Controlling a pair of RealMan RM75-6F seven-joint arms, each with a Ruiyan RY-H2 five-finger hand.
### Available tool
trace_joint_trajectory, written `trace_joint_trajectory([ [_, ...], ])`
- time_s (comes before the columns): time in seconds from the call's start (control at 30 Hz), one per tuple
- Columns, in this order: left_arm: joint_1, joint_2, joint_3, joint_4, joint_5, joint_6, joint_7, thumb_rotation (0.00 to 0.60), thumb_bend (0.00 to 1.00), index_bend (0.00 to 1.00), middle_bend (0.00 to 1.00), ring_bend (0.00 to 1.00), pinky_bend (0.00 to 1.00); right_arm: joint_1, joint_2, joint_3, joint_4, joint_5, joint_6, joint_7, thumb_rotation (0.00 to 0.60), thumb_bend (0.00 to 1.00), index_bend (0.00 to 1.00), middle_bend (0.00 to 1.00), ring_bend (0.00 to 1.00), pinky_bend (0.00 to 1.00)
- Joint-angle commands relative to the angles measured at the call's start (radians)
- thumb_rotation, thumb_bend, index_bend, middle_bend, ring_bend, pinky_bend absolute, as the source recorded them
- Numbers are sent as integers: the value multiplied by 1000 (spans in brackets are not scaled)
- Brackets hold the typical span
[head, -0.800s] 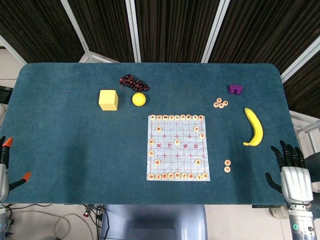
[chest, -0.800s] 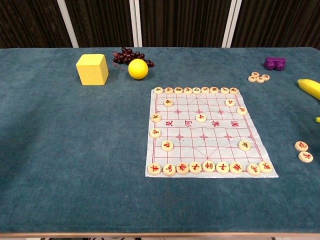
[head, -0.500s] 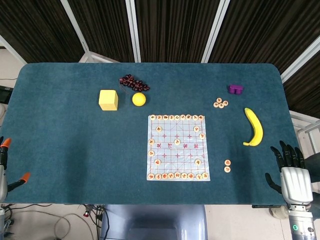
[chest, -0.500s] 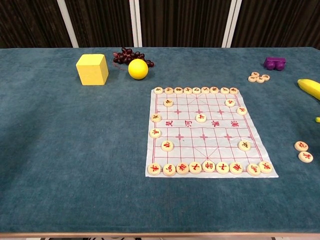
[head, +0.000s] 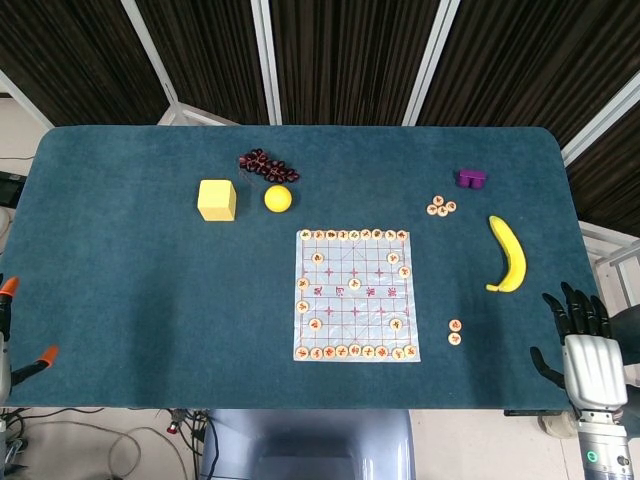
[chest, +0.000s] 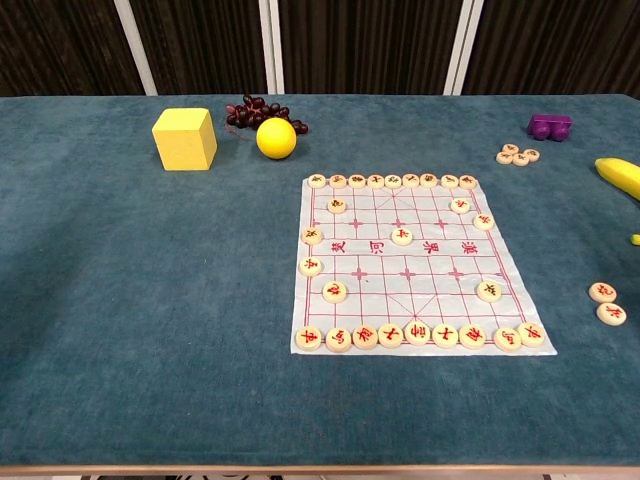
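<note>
teal felt table (head: 130, 290), dark, seemingly slatted wall panels (head: 350, 55)

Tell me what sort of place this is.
Probably a robot test bench in a lab, not a home: a table covered in blue felt, dark curtains behind it, and assorted props laid out, a chess board, a banana and a yellow block.

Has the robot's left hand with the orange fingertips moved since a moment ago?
No. In the head view, the left hand has stayed in place at the near-left edge of the blue felt table.
</note>
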Motion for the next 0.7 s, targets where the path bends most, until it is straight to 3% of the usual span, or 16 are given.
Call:
trace_joint_trajectory([
  [0.03,-1,-1,1,0,1,-3,1,600,28,49,0,0,72,-1,3,1,-3,4,-3,13,600,368,141,3,2,37],
  [0.37,-2,-6,2,2,2,-5,9,600,28,49,0,0,71,-1,9,3,-8,-1,-2,72,600,367,160,3,2,37],
  [0.53,-2,-6,-1,3,-1,-3,12,600,28,49,0,0,71,24,31,-5,-12,7,-70,132,600,368,199,3,1,37],
  [0.7,0,-9,-4,3,-1,3,14,600,28,49,0,0,71,83,51,24,-27,12,-140,131,600,367,267,4,1,37],
])
